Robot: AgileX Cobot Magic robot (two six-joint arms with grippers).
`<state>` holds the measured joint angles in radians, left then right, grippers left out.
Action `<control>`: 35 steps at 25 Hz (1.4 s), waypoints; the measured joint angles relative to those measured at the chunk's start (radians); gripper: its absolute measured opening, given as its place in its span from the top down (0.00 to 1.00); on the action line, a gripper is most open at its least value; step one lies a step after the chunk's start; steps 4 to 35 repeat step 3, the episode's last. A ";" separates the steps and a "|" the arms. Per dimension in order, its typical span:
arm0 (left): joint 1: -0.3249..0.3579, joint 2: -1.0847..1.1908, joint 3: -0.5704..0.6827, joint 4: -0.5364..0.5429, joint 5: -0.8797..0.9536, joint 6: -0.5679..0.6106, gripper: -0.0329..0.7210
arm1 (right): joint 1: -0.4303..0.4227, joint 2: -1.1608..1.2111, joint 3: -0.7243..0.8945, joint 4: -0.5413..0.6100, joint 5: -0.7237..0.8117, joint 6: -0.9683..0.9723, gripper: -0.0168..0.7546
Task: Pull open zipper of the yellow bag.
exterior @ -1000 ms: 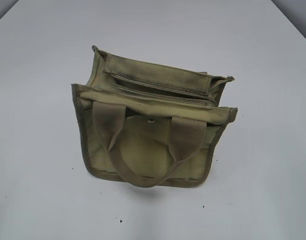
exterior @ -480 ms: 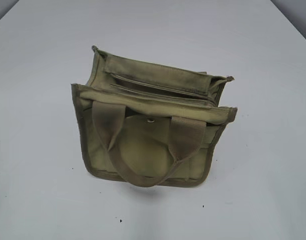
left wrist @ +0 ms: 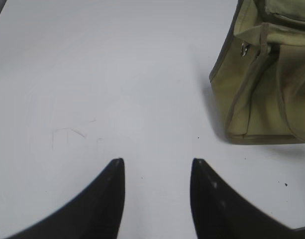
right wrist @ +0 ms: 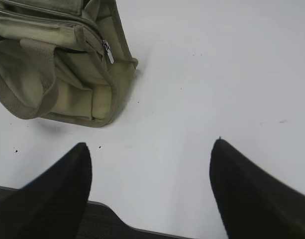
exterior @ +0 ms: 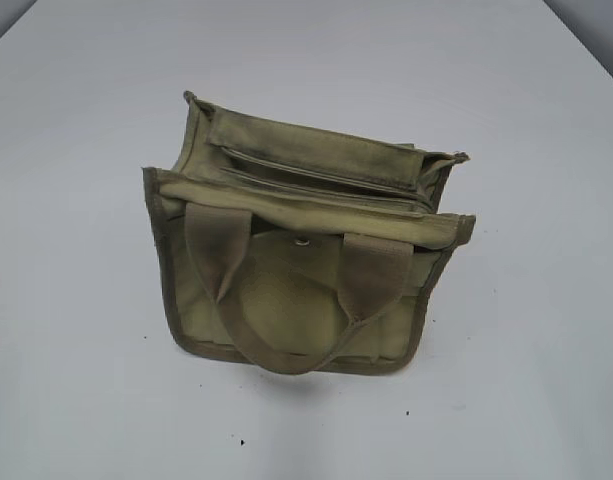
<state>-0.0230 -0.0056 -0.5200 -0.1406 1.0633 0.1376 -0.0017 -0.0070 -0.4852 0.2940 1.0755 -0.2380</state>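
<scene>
Left hand (left wrist: 154, 167) spread, empty, above bare desk (left wrist: 117, 74); yellow bag (left wrist: 264, 94) at 2 o'clock. Right hand (right wrist: 150, 149) spread wide, empty; bag at 10 o'clock, silver pull of zipper (right wrist: 108, 51) at its near end. Bag upright mid-desk.

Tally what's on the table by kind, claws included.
Bag: 1
Handles in view: 1
Zipper pulls: 1
Snap studs: 1
Claws: 2, left and right, both over bare table, holding nothing
Total: 6
</scene>
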 joint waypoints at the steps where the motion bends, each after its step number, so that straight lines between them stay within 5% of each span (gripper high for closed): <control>1: 0.000 0.000 0.000 0.000 0.000 0.000 0.51 | 0.000 0.000 0.000 0.000 0.000 0.000 0.24; 35: 0.000 0.000 0.000 0.000 0.000 0.000 0.51 | 0.000 0.000 0.000 0.000 0.000 0.000 0.24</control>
